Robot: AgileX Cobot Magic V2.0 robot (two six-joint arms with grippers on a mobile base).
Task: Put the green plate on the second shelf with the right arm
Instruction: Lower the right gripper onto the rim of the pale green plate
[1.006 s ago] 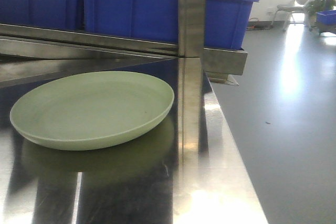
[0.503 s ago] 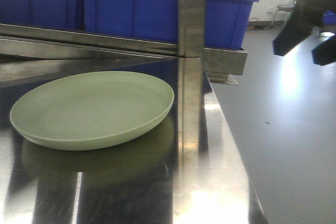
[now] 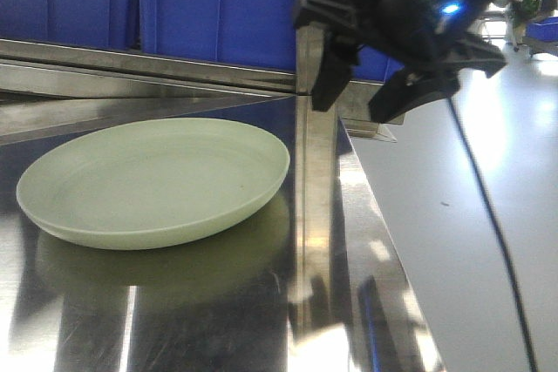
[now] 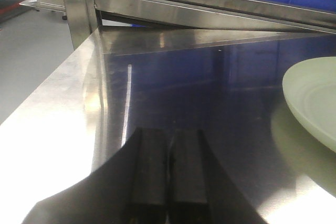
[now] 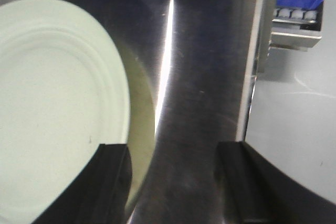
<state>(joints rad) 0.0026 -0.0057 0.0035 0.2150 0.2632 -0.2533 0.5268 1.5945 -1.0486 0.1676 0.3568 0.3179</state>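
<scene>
The green plate [image 3: 153, 182] lay flat on the steel table [image 3: 349, 302], left of the upright post [image 3: 316, 23], untouched. The right gripper [image 3: 353, 102] hung above the table's right edge by the post, jaws apart and empty. In its wrist view the plate's rim sat just beside one finger [image 5: 107, 182], perhaps beneath it. The left gripper [image 4: 168, 174] hovered low over the table, jaws together, well apart from the plate. Blue bins [image 3: 218, 23] stood behind.
</scene>
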